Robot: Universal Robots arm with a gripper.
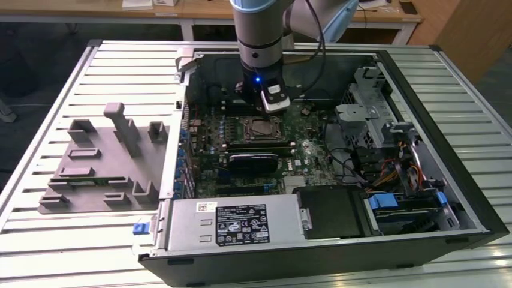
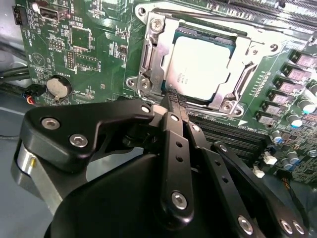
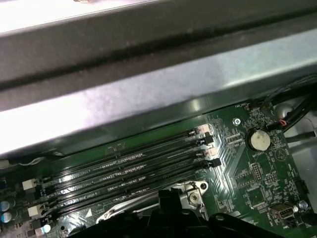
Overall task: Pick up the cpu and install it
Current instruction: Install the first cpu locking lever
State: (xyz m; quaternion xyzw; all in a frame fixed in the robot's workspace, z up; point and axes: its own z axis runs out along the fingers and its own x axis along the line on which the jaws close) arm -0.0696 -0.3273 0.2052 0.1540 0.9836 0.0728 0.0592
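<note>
Jaws seemingly closed, empty, beside socketed cpu [image 2: 200,67]

Tabletop: ribbed pale metal slats [image 1: 48,240], spanning the exterior view.
Far furniture: light wooden desk [image 1: 200,11] with white legs along the top edge.
Right corner: wooden panel [image 1: 468,30], brownish-orange.
Floor: dark, seen beside the desk legs at the exterior view's left.
Light: even, soft glare on the slats.

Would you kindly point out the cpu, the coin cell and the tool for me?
cpu [image 2: 199,68], second wrist view, middle of its silver top.
coin cell [image 3: 259,140], first wrist view, centre of its face.
tool [image 2: 173,99], second wrist view, at its closed fingertips.
</note>
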